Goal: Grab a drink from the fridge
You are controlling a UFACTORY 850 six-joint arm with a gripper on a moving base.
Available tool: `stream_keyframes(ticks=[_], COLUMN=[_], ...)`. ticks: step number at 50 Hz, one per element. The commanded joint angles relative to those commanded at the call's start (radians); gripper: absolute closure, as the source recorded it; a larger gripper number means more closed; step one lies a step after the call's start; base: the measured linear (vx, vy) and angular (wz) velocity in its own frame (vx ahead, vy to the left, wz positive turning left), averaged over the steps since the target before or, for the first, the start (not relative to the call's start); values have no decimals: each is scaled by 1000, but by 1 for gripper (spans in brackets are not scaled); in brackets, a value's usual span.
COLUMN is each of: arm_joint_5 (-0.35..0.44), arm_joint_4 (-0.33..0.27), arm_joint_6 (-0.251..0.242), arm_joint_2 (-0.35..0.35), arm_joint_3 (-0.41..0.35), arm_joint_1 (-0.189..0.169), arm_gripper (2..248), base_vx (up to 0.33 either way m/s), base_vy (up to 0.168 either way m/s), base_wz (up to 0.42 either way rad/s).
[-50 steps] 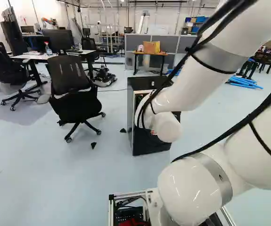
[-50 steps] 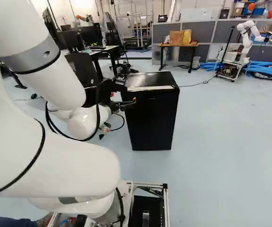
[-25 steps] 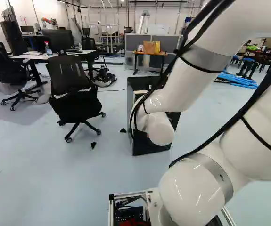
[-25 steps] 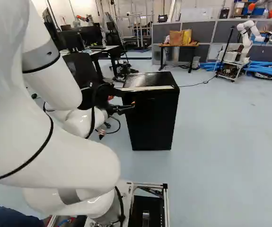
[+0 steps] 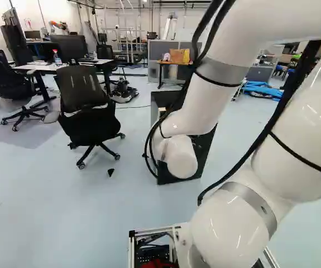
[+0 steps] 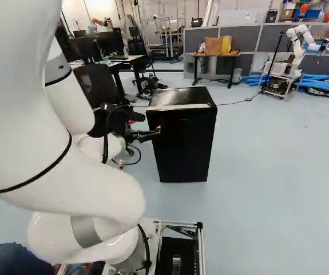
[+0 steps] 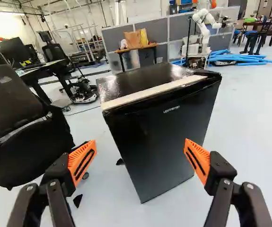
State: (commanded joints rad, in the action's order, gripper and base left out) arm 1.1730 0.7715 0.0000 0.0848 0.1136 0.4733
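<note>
The claw is facing the fridge, its fingers standing wide apart and gripping nothing, probably because it is being readied to catch an edge of the door. That door is looking shut, so the drink is presumably sitting inside, hidden from every view. The arm is bending down and forward, seemingly so that the claw is lining up with the door's upper part. The chair is standing off to one side of the fridge, so a careful pull is probably being called for, lest the door be swinging into it
</note>
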Motion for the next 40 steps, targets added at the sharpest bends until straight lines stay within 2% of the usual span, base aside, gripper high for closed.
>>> stream_keyframes(ticks=[25,40], arm_joint_5=[116,158], arm_joint_4=[3,45], arm_joint_6=[0,0], arm_joint_2=[-165,-270], arm_joint_3=[80,144], arm_joint_1=[84,124], arm_gripper=[3,3], base_vx=[0,0], base_vy=[0,0], base_wz=[0,0])
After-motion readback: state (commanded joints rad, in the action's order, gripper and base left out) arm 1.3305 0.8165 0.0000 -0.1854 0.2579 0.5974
